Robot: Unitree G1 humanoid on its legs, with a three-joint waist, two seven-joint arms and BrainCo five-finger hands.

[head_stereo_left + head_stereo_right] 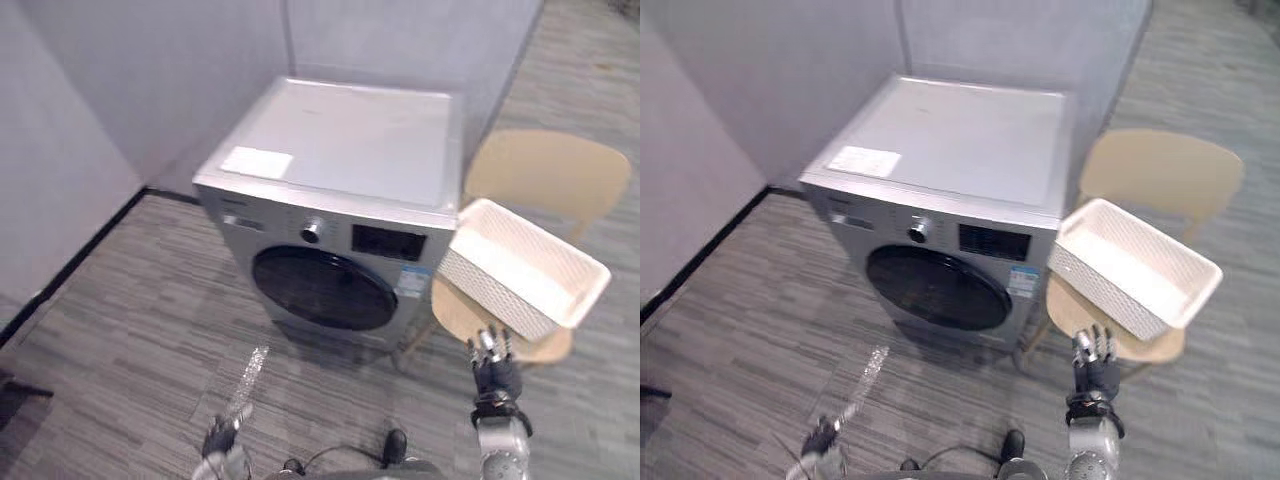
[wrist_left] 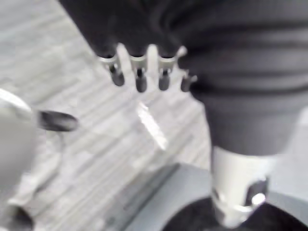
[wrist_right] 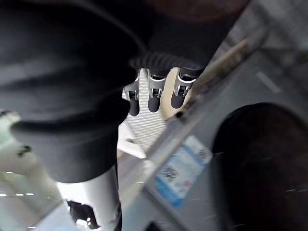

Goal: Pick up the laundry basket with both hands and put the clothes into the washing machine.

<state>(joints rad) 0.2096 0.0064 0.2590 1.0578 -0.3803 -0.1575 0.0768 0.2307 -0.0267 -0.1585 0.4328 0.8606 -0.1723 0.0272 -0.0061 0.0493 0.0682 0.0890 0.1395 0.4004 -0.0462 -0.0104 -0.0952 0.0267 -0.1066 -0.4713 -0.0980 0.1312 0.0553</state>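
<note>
Laundry basket (image 1: 492, 287) sits tilted on chair (image 1: 548, 172) seat, just right of washing machine (image 1: 345, 150), reachable for two-handed lift. Right hand (image 1: 497, 370) just below basket's near edge, fingers straight, empty, probably lining up grasp. Left hand (image 1: 222, 440) low, well apart, fingers relaxed, empty. Machine door (image 1: 322, 288) shut.

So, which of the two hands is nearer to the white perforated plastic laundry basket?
The right hand, close by the white perforated plastic laundry basket; the left hand is low over the grey striped floor, far from it.
</note>
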